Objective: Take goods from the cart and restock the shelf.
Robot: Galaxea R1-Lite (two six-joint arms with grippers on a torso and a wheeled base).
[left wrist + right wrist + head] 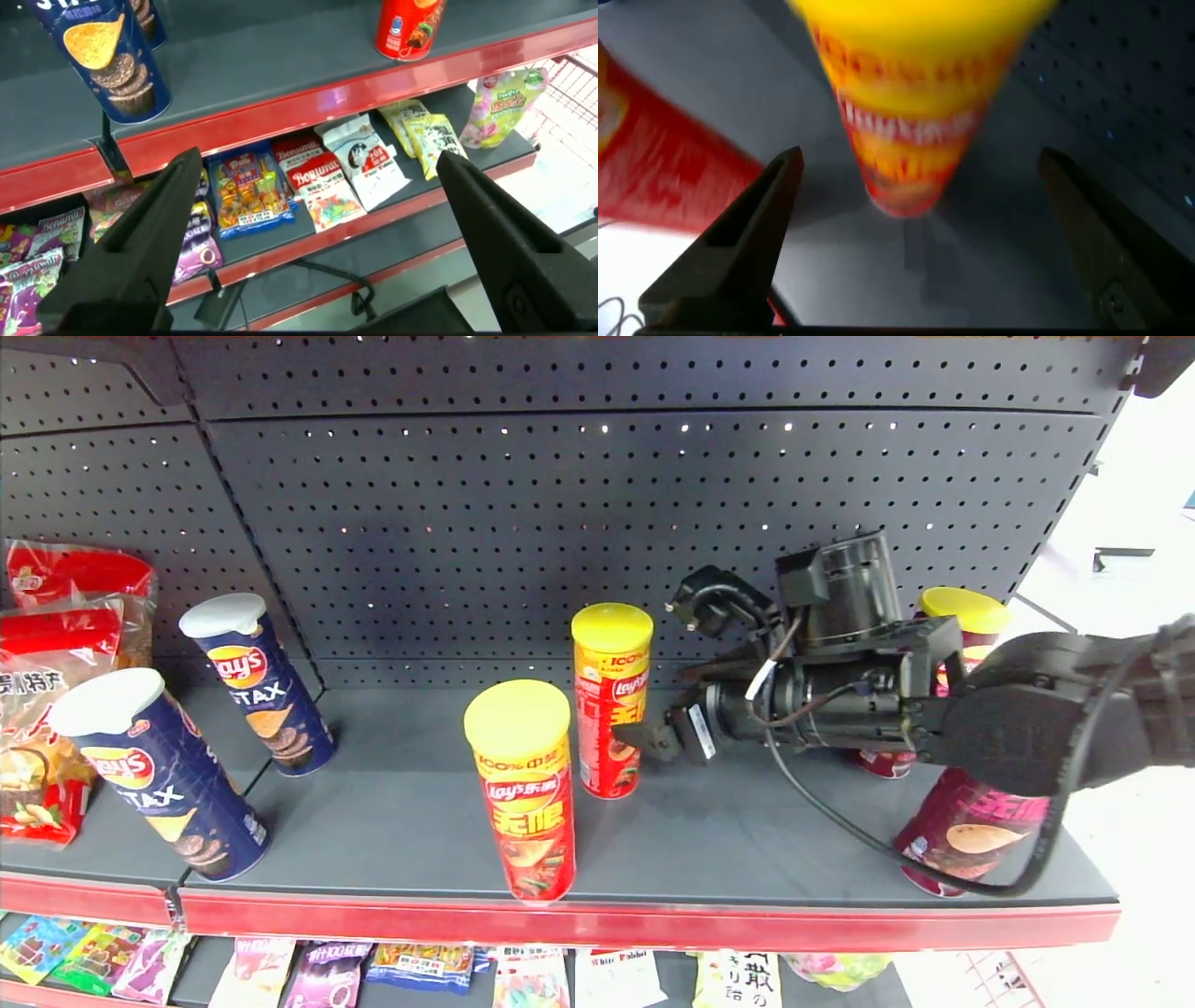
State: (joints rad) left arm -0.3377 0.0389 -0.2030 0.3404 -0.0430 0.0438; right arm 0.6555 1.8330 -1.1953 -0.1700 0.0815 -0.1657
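Right hand at the shelf, spread and empty.
My right hand (pixel 653 739) is wide open, holding nothing, just beside the rear red chip can (pixel 611 700), which stands upright on the shelf (pixel 401 821) behind a second red can (pixel 523 793). My left hand (pixel 318 157) is also wide open and empty, and faces the snack bags (pixel 308 182) on the lower shelf.

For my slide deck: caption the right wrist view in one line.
Open right gripper facing a yellow-lidded red chip can on the grey shelf.
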